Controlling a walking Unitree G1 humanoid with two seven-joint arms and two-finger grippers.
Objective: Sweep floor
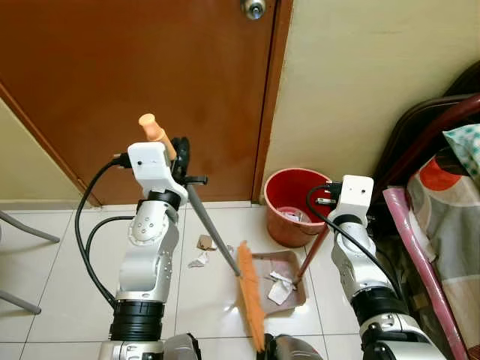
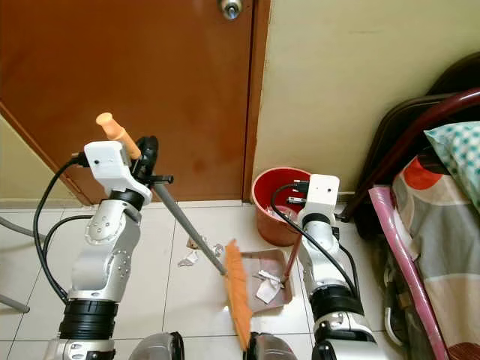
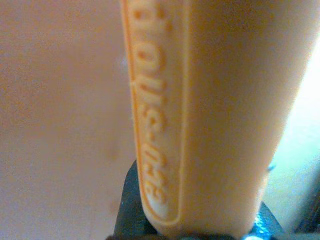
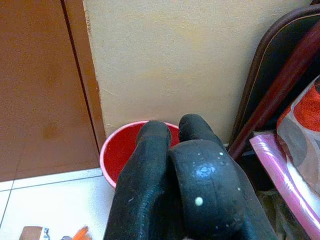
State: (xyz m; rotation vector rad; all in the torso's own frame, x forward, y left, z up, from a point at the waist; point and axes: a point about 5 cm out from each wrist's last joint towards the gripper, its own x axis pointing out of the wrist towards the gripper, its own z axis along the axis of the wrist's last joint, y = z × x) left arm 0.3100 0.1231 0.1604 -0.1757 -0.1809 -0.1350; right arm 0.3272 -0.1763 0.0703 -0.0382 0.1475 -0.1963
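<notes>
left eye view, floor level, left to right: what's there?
Chair legs → paper scraps → orange broom head → dustpan with scraps in it → red bucket → pink rolled mat.

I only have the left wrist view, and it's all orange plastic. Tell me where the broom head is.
Observer: The broom head rests on the tile, its bristles against the left edge of the dustpan.
Operator: Report what's in the pan.
Observer: White paper scraps lie in it. The right gripper appears to hold its red handle.
Operator: Say what's left to sweep.
Observer: A cardboard bit and a loose paper scrap lie on the floor, left of the broom's grey shaft.
</notes>
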